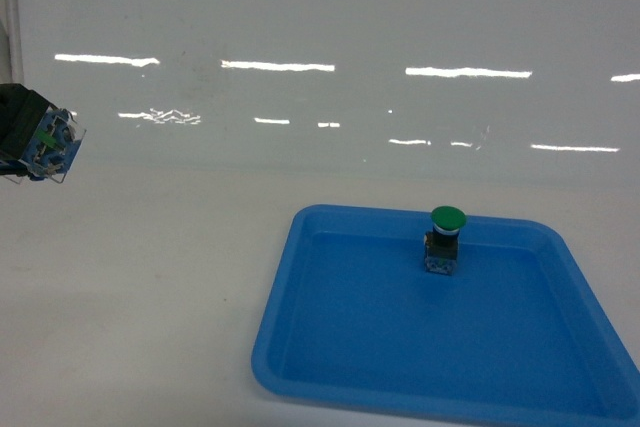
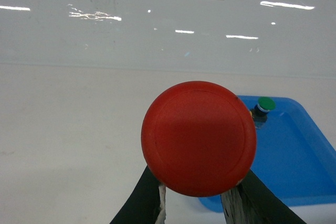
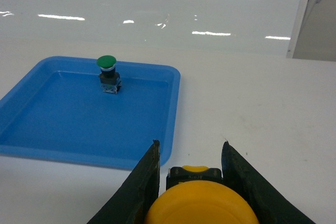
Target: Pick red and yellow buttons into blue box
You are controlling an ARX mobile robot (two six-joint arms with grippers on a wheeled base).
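Between the left gripper's [image 2: 195, 192] jaws sits the round red-capped pushbutton [image 2: 198, 138], pinched at its base, cap facing the wrist camera. In the head view its black-and-clear block base shows at the left edge, raised above the white bench [image 1: 140, 287]. The right gripper's [image 3: 190, 174] jaws pinch the yellow-capped pushbutton [image 3: 201, 205] on its black body. Ahead and left of the right jaws lies a shallow blue plastic tray [image 3: 31, 135]; a green-capped pushbutton [image 3: 107, 73] stands upright inside it. No other blue box is visible.
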